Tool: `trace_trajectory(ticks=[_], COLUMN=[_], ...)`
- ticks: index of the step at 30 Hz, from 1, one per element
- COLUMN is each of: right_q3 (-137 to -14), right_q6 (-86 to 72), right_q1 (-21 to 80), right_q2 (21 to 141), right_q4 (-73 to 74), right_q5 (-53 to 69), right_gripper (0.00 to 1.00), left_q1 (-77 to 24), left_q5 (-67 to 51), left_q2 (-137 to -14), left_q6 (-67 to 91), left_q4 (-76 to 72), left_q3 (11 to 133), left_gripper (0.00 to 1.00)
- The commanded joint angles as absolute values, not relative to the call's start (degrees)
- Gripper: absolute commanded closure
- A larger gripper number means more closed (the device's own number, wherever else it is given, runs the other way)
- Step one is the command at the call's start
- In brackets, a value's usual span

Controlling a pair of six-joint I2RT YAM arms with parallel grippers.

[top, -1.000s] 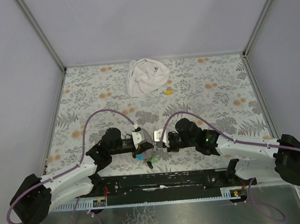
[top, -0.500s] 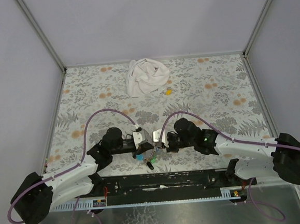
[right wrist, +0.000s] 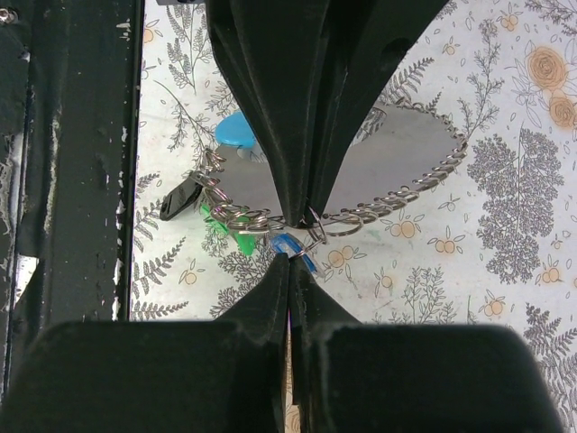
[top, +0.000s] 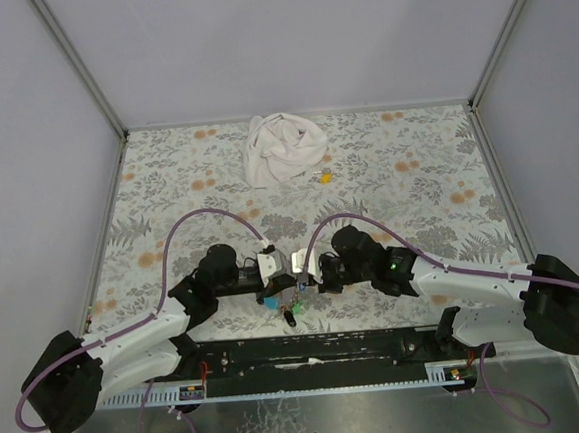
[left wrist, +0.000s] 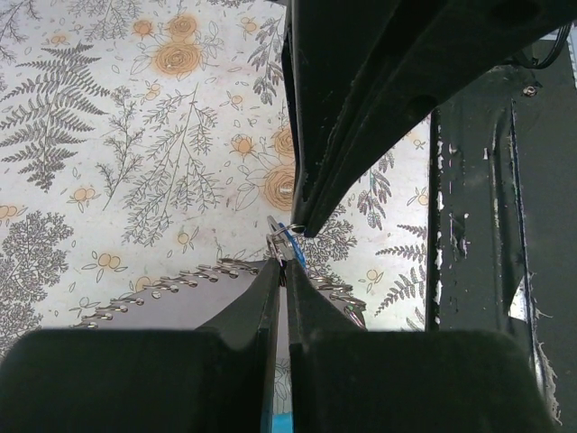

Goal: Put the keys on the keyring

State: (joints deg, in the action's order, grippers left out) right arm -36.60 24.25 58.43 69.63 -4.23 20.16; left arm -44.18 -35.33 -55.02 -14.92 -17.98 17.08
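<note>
Now both arms meet tip to tip at the near edge of the flower-printed surface (top: pixel 419 206), by the black base rail (top: pixel 320 346). The left tool (left wrist: pixel 281 269) and right tool (right wrist: pixel 288 262) each have jaws together at the small metal keyring on its grey strap (right wrist: pixel 388 158). The silver keys with blue and green plastic caps (right wrist: pixel 230 225) are bunched alongside. Open room runs back to the crumpled white cloth (top: pixel 282 149). The right tool has edged left since a second ago.
</note>
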Motion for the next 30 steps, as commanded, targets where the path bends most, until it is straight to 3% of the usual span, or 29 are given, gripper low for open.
trace_trajectory(ticks=[1,18,30], right_q3=[-41.0,-42.0,-40.1], right_q6=[25.6,25.6,25.1], right_q1=[57.3,54.7,54.8], right_q2=[69.2,68.8,63.6], right_q4=[-7.6,-4.6,4.4], right_q5=[17.6,25.0,19.3], right_gripper=[1.0,1.0,1.0], left_q1=[-44.5,-44.5,-44.4], left_q5=[-39.8,-36.8,-34.9], left_q2=[-54.2,-53.3,-50.8], left_q6=[-15.8,-14.8,-14.8], left_q4=[-19.4,-20.2,-21.3], left_q3=[19.2,18.6,17.0], left_gripper=[1.0,1.0,1.0])
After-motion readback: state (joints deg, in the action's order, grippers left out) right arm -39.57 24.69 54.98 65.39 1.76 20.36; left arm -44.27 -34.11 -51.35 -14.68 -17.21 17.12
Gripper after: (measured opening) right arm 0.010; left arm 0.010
